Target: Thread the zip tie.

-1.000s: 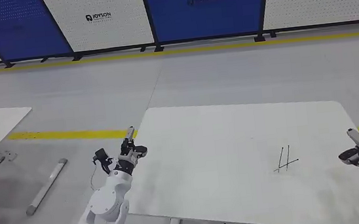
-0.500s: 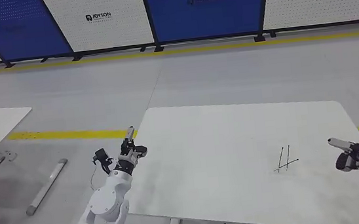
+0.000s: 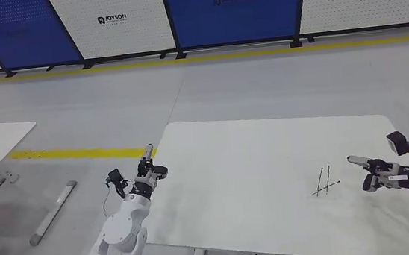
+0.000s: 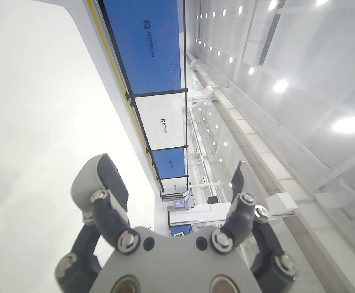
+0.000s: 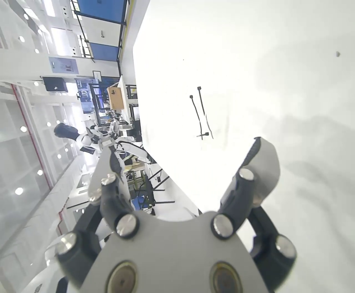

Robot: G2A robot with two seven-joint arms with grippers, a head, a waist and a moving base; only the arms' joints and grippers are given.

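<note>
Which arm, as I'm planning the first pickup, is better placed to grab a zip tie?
Right. The right gripper, open, is close beside the zip ties, facing them; the left gripper sits across the table at its opposite edge.

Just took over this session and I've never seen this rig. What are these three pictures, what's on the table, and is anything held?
It is a two-armed robot at a white table. The wide picture looks down from a camera above its arms. The other two come from cameras on each wrist, looking past that arm's own two-fingered end effector. The left end effector sits at the table's edge on the robot's left. The right end effector is close to, but apart from, a few thin black zip ties lying crossed on the table. Both end effectors are open and hold nothing, so threading has not begun.
</note>
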